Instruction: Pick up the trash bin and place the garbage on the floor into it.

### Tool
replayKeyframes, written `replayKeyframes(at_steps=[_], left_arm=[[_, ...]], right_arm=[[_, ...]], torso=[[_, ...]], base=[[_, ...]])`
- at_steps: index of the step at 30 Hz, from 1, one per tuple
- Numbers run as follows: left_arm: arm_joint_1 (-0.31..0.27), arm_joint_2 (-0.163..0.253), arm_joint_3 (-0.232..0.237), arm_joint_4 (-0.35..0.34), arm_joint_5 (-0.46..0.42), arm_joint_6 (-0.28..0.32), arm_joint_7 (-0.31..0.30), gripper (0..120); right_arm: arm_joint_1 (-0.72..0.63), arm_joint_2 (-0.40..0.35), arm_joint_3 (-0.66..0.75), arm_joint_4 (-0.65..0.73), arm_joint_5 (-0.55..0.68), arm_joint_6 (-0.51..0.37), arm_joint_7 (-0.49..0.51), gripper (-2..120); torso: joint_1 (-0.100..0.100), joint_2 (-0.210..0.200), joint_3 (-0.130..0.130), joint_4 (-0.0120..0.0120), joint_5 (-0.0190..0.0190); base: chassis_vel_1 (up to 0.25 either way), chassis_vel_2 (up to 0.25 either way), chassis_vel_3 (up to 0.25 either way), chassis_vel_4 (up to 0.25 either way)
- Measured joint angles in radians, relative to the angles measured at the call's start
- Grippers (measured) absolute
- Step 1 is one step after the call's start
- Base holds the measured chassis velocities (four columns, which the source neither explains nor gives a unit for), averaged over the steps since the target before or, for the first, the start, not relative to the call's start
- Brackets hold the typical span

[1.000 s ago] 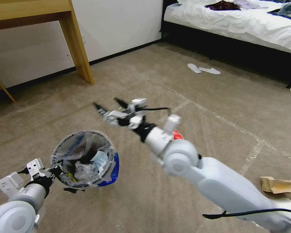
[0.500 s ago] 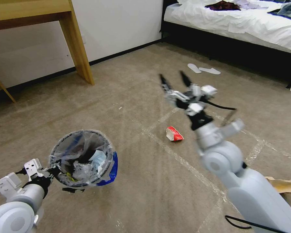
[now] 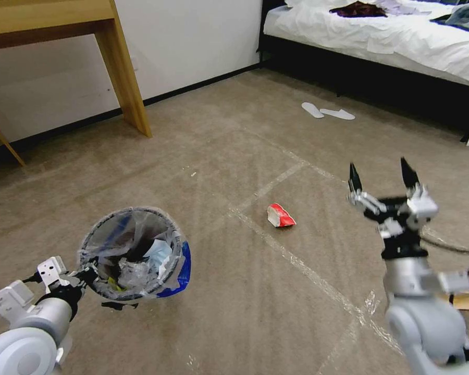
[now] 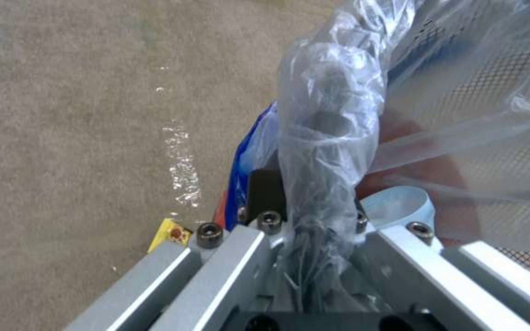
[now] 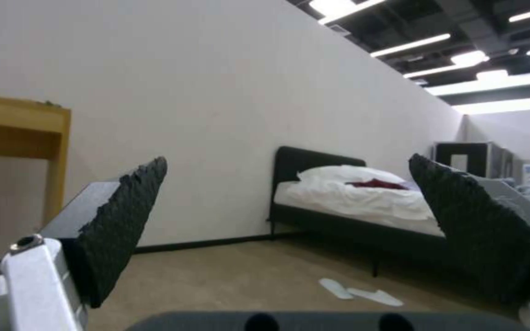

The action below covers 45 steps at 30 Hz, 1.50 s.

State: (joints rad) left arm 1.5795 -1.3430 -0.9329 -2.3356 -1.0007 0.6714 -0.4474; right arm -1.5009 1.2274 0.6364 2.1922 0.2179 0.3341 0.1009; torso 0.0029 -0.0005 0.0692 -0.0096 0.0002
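Red-white carton (image 3: pixel 281 215) lies on the floor (image 3: pixel 208 323) at about eight to nine o'clock from the right gripper (image 3: pixel 382 179) — fingers spread, empty, the nearer one. Left gripper (image 3: pixel 83 275) clamps the trash bin (image 3: pixel 135 254) rim — bin at eight o'clock from the carton.

Both arms were glossy pale grey-white, with round bulbous joint housings. The right end effector (image 3: pixel 382 178) carried two black pointed fingers (image 5: pixel 124 220) with ridged, textured inner pads, mounted on silver metal brackets above a black collar; a thin black cable trailed beside it. The left end effector (image 3: pixel 86 274) had silver angled aluminium plates fixed with dark hex-socket screws and small white bracket blocks.
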Motion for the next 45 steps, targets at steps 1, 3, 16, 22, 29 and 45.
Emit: replayKeyframes(at_steps=[1,3,16,22,29,45], left_arm=[[0.000,0.000,0.000,0.000,0.001,0.000,0.000,1],[0.002,-0.001,0.000,-0.001,0.002,0.000,0.001,1],[0.013,-0.005,-0.005,-0.020,0.003,-0.004,0.005,1],[0.020,-0.009,-0.004,-0.029,0.002,-0.004,0.005,1],[0.028,-0.013,-0.001,-0.031,0.009,-0.004,0.009,1],[0.038,-0.017,-0.001,-0.037,0.015,-0.007,0.012,1]], right_arm=[[-0.001,0.007,-0.002,-0.001,-0.008,0.001,0.004,100],[0.000,0.015,-0.007,-0.001,-0.015,-0.001,0.013,100],[-0.009,0.074,-0.149,-0.074,-0.108,-0.025,0.045,100],[-0.003,0.079,-0.165,-0.076,-0.103,-0.039,0.047,100],[-0.003,0.071,-0.138,-0.067,-0.099,-0.037,0.040,100],[-0.009,0.065,-0.131,-0.063,-0.098,-0.031,0.040,100]], torso=[[0.000,0.000,0.000,0.0000,0.0000],[0.000,0.000,0.000,0.0001,-0.0001],[0.000,0.000,0.000,0.0001,0.0000],[0.000,0.000,0.000,0.0000,-0.0001],[0.000,0.000,0.000,0.0000,-0.0001],[0.000,0.000,0.000,0.0000,0.0001]], base=[[0.000,0.000,0.000,0.000],[0.000,0.000,0.000,0.000],[0.000,0.000,0.000,0.000],[0.000,0.000,0.000,0.000],[0.000,0.000,0.000,0.000],[-0.098,0.106,0.101,-0.100]])
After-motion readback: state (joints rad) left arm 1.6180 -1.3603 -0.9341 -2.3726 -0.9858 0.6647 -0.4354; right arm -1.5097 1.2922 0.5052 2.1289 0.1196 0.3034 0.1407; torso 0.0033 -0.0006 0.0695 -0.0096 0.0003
